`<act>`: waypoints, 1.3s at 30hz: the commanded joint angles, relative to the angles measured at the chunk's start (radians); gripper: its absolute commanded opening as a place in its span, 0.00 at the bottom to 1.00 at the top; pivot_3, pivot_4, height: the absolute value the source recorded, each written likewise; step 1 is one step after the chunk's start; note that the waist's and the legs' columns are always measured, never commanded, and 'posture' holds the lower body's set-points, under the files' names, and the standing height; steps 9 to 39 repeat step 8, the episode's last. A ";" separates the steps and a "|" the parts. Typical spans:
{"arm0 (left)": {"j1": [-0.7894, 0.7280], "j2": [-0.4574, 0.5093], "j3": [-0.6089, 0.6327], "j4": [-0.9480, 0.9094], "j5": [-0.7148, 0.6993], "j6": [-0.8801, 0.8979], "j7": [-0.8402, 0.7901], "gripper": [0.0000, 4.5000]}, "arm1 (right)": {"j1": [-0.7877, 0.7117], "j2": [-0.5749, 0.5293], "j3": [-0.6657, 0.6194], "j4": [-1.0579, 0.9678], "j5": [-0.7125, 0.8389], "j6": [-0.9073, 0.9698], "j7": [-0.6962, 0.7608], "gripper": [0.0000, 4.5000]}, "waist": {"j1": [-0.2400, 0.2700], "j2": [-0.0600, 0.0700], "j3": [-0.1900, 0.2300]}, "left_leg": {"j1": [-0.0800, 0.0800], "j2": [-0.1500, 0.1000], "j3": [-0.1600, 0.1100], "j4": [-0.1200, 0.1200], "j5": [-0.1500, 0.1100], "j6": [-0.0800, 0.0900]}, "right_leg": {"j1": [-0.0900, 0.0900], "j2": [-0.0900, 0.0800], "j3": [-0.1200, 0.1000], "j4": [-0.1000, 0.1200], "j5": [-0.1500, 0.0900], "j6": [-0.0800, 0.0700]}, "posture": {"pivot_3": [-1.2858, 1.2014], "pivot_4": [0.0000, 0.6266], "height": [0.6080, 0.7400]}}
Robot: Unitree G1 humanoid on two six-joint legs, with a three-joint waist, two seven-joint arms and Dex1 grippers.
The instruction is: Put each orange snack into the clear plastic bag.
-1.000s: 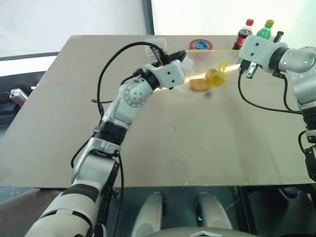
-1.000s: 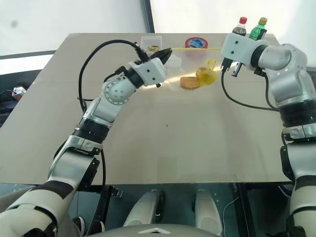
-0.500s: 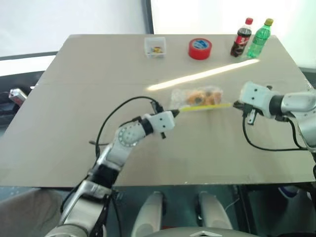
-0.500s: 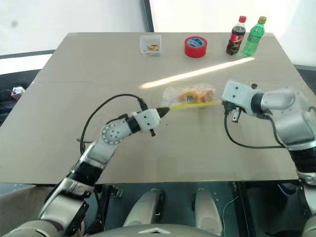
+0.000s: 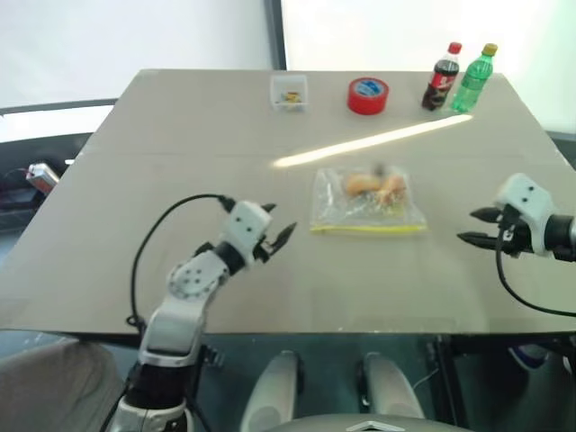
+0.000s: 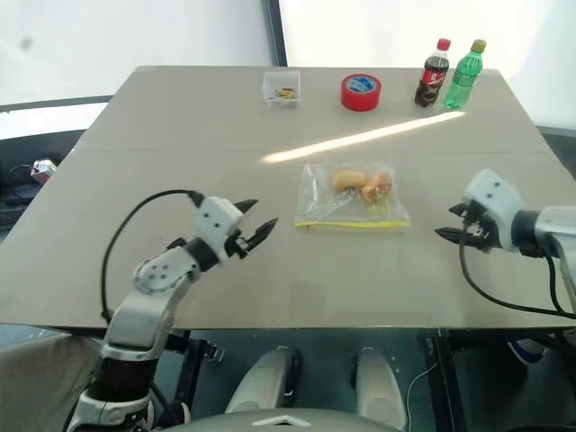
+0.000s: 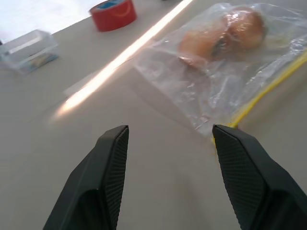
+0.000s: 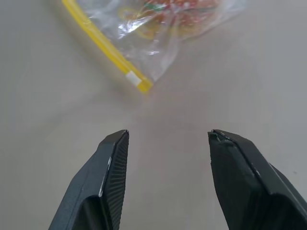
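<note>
Snacks (image 6: 360, 183): two orange pieces are seen side by side inside the bag, touching each other, toward its far half.
Bag (image 6: 351, 196): laid flat on the table near its middle, between the two grippers and apart from both; the yellow zip strip (image 6: 351, 224) is turned to the near edge. Nothing is held against it.
Left gripper (image 6: 256, 229): held low over the table, just to the left of the bag; the fingers (image 7: 108, 177) are spread wide with only bare table between them, and nothing is grasped.
Right gripper (image 6: 456, 232): held low over the table, to the right of the bag and pointed toward it; the fingers (image 8: 112, 177) are parted and empty, with the bag's yellow corner seen ahead of them.
Table (image 6: 180, 135): a tan top, crossed by a bright streak of light behind the bag.
Far edge: a small clear box (image 6: 282, 87), a red tape roll (image 6: 360, 91), a dark bottle (image 6: 435, 61) with a red cap and a green bottle (image 6: 464, 62) are set in a row, well apart from the bag.
</note>
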 commanded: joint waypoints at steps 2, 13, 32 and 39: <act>0.126 0.037 0.120 -0.165 -0.157 0.127 -0.039 0.66 | 0.017 0.007 -0.087 0.148 0.093 -0.143 0.090 0.59 | 0.002 0.000 0.000 | -0.001 0.001 0.000 0.000 0.000 0.000 | 0.000 0.000 0.000 -0.001 0.000 0.000 | 0.52 0.24 1.00; 0.124 0.058 0.225 -0.158 -0.242 0.153 -0.019 0.66 | 0.061 -0.035 -0.092 0.206 0.152 -0.176 0.190 0.59 | 0.008 0.000 0.000 | -0.001 0.001 -0.001 0.000 0.000 0.001 | 0.001 0.000 -0.001 -0.002 0.000 -0.001 | 0.52 0.24 1.00; 0.124 0.058 0.225 -0.158 -0.242 0.153 -0.019 0.66 | 0.061 -0.035 -0.092 0.206 0.152 -0.176 0.190 0.59 | 0.008 0.000 0.000 | -0.001 0.001 -0.001 0.000 0.000 0.001 | 0.001 0.000 -0.001 -0.002 0.000 -0.001 | 0.52 0.24 1.00; 0.124 0.058 0.225 -0.158 -0.242 0.153 -0.019 0.66 | 0.061 -0.035 -0.092 0.206 0.152 -0.176 0.190 0.59 | 0.008 0.000 0.000 | -0.001 0.001 -0.001 0.000 0.000 0.001 | 0.001 0.000 -0.001 -0.002 0.000 -0.001 | 0.52 0.24 1.00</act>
